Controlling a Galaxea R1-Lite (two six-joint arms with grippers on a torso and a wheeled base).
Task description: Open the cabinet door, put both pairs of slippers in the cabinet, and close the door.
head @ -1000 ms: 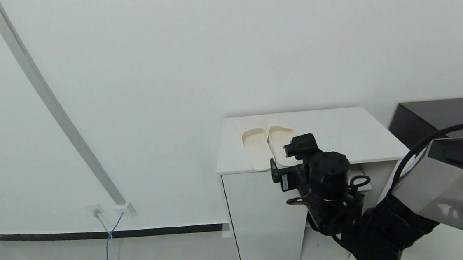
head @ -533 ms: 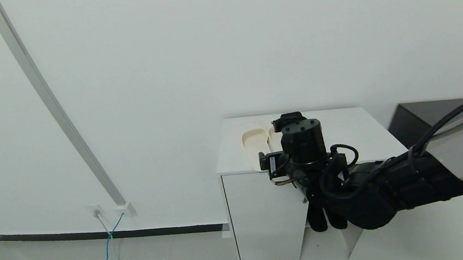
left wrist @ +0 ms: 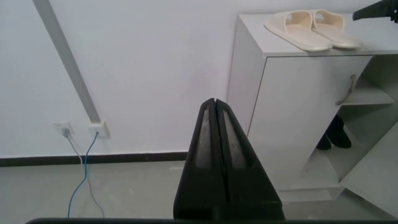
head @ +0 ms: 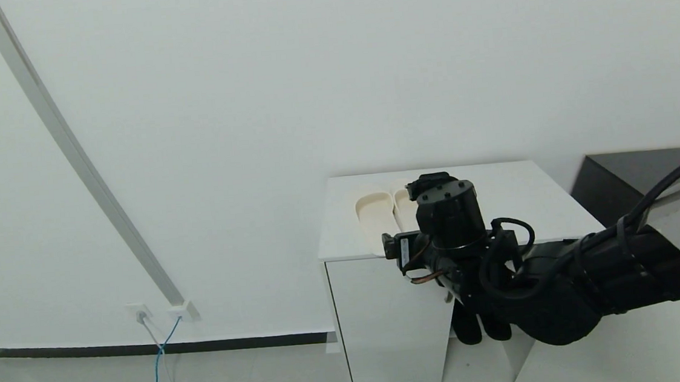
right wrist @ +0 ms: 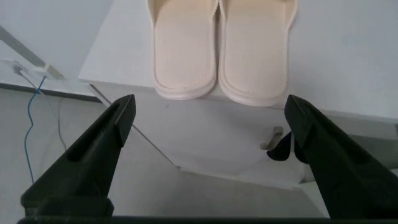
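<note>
A pair of cream slippers (head: 378,209) lies side by side at the left front of the white cabinet's top (head: 523,201). My right gripper (right wrist: 211,102) is open and hovers just in front of their near ends (right wrist: 221,50), one finger on each side. In the head view the right wrist (head: 448,219) covers part of the pair. A pair of black slippers (head: 478,326) stands inside the cabinet, on the lower shelf. The right door (head: 619,345) is swung open; the left door (head: 386,321) is closed. My left gripper (left wrist: 216,106) is shut and empty, off to the cabinet's left, away from it.
A dark piece of furniture (head: 630,174) stands right of the cabinet. A wall socket with blue and white cables (head: 143,313) sits low on the wall to the left, under a slanted white conduit (head: 69,145). The floor left of the cabinet is bare.
My right arm moved a little at about the height of the cabinet's top, keeping the gripper by the cream slippers. In the last half second it kept moving.
</note>
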